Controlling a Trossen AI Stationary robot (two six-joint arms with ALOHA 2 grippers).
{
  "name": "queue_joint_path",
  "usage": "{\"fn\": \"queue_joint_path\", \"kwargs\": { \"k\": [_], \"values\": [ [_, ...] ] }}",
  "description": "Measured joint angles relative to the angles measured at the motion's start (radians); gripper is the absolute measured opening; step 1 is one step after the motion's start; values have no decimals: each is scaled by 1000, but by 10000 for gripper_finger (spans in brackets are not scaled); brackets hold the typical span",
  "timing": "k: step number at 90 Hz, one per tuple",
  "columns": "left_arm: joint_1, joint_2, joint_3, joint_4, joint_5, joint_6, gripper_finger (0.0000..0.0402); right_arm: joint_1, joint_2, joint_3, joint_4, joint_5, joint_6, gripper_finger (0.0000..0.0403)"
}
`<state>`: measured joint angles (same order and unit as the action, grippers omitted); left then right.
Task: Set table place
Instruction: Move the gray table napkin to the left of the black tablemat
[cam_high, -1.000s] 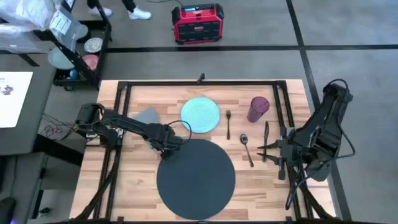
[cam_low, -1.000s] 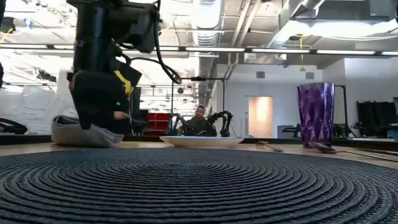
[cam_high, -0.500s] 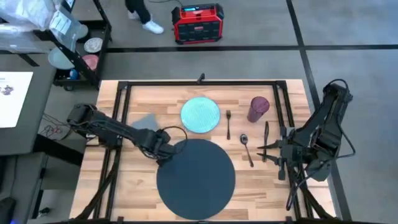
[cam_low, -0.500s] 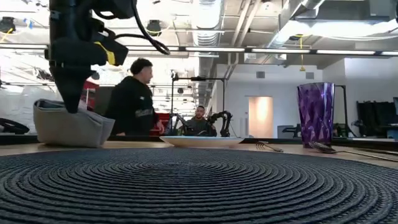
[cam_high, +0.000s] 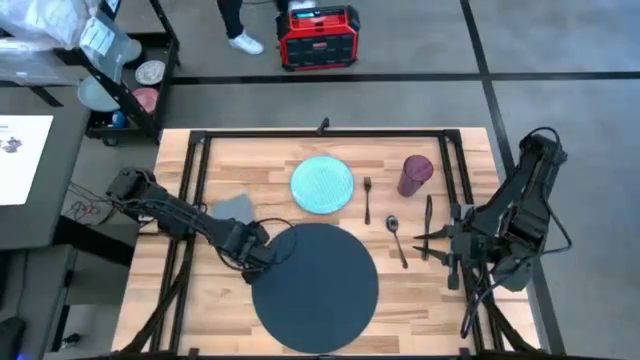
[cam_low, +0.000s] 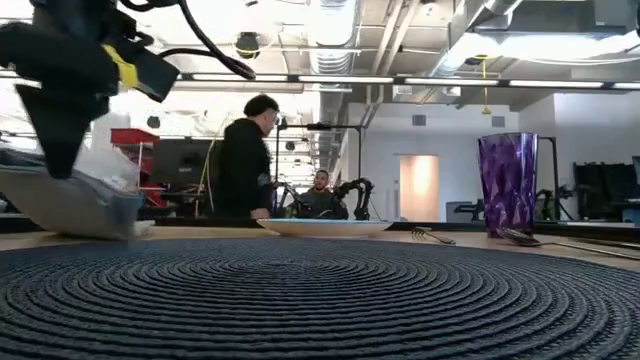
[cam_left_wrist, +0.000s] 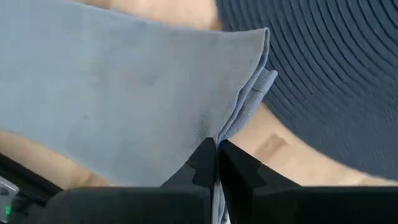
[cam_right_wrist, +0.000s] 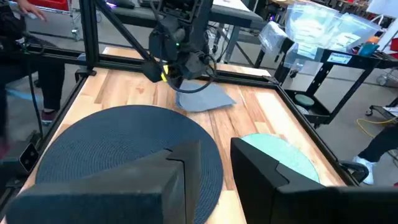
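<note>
While my left gripper (cam_left_wrist: 216, 163) pinches the grey napkin (cam_high: 232, 208) by one edge, with both fingers pressed together on the cloth, it sits just off the left rim of the dark grey woven mat (cam_high: 315, 287), low over the table (cam_high: 220, 300). The napkin trails from the gripper toward the table's far left part and lies partly lifted, as the low view shows (cam_low: 70, 205). The teal plate (cam_high: 322, 184) rests beyond the mat, apart from it. To the plate's right lie the fork (cam_high: 368, 198), then the spoon (cam_high: 396, 240) and the knife (cam_high: 428, 222); the purple cup (cam_high: 415, 174) stands upright beyond them. My right gripper (cam_high: 425, 240) waits at the table's right side near the knife, fingers spread apart. A person (cam_low: 243, 155) stands in the room beyond the table.
</note>
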<state>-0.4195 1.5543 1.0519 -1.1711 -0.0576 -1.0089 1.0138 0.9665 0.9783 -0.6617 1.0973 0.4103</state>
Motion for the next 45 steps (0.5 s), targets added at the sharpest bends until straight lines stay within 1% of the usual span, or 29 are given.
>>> {"fn": "queue_joint_path", "kwargs": {
  "k": [34,45],
  "values": [
    [-79,0,0,-16,158,-32,0,0,0,0,2,0,0,77],
    [-103,0,0,-16,189,-36,0,0,0,0,5,0,0,77]
  ]
}}
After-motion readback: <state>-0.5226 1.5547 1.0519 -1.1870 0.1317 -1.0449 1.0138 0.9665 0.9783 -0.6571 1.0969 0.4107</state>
